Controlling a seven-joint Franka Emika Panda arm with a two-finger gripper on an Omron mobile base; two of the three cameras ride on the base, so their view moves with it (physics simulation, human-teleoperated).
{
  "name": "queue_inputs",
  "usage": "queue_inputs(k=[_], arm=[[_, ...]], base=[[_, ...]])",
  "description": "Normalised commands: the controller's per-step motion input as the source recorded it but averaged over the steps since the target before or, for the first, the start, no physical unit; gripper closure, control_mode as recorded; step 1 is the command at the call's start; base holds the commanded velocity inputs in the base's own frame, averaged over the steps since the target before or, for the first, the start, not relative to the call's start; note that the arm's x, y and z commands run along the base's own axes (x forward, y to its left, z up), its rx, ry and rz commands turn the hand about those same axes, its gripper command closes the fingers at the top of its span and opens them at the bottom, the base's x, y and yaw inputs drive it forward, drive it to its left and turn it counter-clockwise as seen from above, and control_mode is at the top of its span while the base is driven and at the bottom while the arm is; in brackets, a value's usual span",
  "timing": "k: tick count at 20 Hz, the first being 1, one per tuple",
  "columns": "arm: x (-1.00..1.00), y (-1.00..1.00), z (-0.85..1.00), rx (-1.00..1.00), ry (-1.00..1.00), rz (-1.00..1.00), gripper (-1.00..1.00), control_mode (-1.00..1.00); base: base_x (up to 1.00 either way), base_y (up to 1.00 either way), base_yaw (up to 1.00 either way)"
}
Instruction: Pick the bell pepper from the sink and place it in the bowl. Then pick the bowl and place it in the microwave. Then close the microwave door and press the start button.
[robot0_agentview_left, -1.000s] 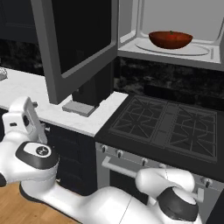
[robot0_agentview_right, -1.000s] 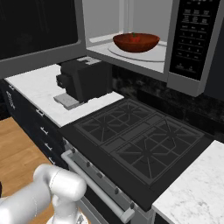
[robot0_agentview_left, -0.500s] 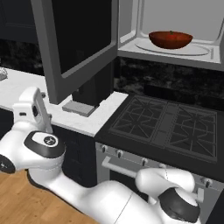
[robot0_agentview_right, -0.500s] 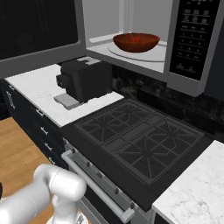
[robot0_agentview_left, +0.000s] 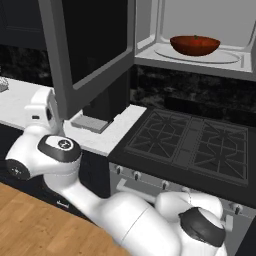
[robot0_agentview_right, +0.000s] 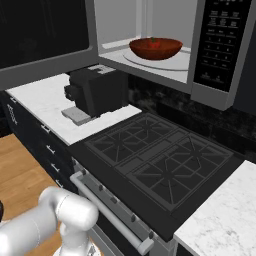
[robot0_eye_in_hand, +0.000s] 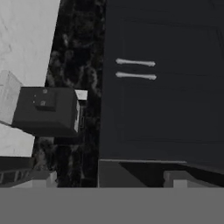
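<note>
With the bowl (robot0_agentview_left: 195, 45) and its bell pepper (robot0_agentview_right: 153, 42) already on the turntable, upper right of the left base frame, my fingers stay spread and empty, because the microwave door (robot0_agentview_left: 87, 47) needs pushing next.

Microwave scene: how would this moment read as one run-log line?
bowl with bell pepper: on turntable in microwave | microwave door: open | hand: open, empty

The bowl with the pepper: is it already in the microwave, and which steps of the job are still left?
Done: the bowl sits on the turntable inside the microwave, with the red pepper in it. In hand: the arm is low on the left, beside the open microwave door; nothing is seen in the claw. Left: shutting the door and pressing start on the panel.
</note>
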Motion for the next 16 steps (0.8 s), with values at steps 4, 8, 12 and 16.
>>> queue_inputs(k=[4, 8, 12, 16], arm=[[0.0, -0.34, 0.37, 0.08, -0.16, 0.0, -1.0, -1.0], [0.0, -0.56, 0.36, 0.12, -0.16, 0.0, -1.0, -1.0], [0.0, -0.71, 0.35, 0.18, -0.13, 0.0, -1.0, -1.0], [-0.11, -0.79, 0.33, 0.22, -0.14, 0.0, -1.0, -1.0]], base=[[0.0, 0.0, 0.0], [0.0, 0.0, 0.0], [0.0, 0.0, 0.0], [0.0, 0.0, 0.0]])
